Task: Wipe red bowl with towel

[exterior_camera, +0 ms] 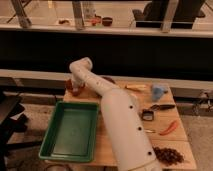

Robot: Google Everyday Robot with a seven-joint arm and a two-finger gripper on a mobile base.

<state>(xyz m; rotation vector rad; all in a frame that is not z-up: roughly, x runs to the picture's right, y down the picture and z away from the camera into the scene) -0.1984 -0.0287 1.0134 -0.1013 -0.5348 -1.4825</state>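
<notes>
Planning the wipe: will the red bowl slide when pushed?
Likely yes: the red bowl looks small, so probably light, on a smooth table. It sits near the table's far corner, so a push might send it off. The gripper is at it.
</notes>
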